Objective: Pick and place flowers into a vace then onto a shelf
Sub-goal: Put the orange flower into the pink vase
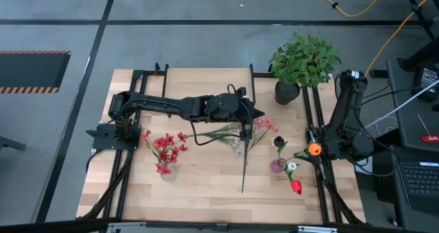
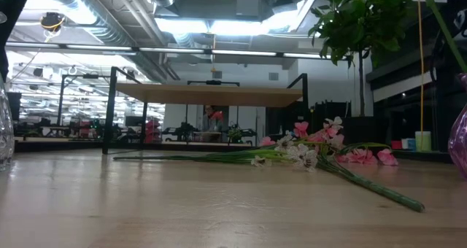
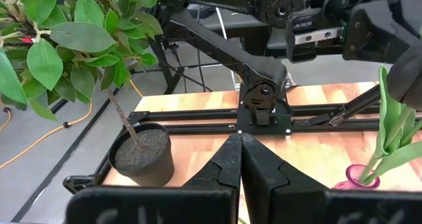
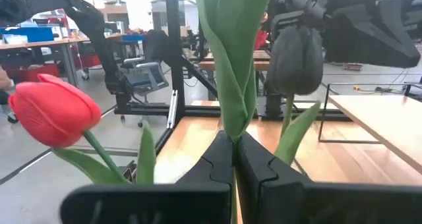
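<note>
My right gripper (image 4: 234,159) is at the table's right edge (image 1: 310,153), shut on the green stalk of a flower. An orange bloom (image 1: 314,149) shows just above it. Beside it a pink vase (image 1: 278,166) holds a red tulip (image 4: 53,112), a dark tulip (image 4: 297,59) and a white bloom (image 1: 291,166). Loose flowers (image 1: 240,133) lie flat on the table's middle. My left gripper (image 1: 259,113) hovers shut above them, touching nothing. A clear vase (image 1: 167,170) with red flowers stands at the left. The shelf (image 2: 211,95) stands at the far side. My right gripper pinches a flower's green leaf and stem (image 4: 232,122) between its two fingers. The fingers reach in level from the table's right side and lie across the stalk. The stalk stands upright and runs out of the top of the wrist view. Its lower end is hidden below the fingers.
A bushy green plant in a black pot (image 1: 288,89) stands at the far right, close to my left gripper. Black frame rails (image 1: 312,109) run along the table's left and right sides. Bare wood (image 1: 206,185) lies along the near edge.
</note>
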### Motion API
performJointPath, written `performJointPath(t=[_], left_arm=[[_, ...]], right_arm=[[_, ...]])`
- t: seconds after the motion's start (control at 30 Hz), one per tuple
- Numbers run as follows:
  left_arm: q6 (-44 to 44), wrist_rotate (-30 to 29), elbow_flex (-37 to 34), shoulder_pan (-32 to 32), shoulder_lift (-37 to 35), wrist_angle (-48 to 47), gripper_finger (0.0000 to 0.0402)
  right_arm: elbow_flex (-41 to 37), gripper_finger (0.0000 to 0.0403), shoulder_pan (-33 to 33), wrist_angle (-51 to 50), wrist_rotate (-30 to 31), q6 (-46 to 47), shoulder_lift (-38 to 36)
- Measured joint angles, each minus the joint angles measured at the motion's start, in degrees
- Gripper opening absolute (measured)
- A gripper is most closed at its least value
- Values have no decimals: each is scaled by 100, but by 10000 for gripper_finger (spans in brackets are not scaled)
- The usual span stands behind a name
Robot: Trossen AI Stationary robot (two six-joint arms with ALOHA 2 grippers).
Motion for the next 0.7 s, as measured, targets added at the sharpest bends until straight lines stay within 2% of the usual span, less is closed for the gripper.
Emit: performJointPath(t=[0.7], left_arm=[[2,16,0,0,0,-43,5]], right_arm=[[-674,0,2,336,220,436,9]])
